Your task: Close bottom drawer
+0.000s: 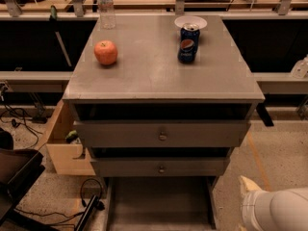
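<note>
Bottom drawer (159, 203) open — gripper (249, 186) low, right of it

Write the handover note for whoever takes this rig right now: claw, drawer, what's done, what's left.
Claw: low at the frame's right, to the right of the bottom drawer, not touching it.
Bottom drawer: pulled far out beneath the two upper drawers; its front panel is out of frame.
Done: nothing yet, the drawer is open.
Left: bring the claw to the drawer's front and push it fully in.
</note>
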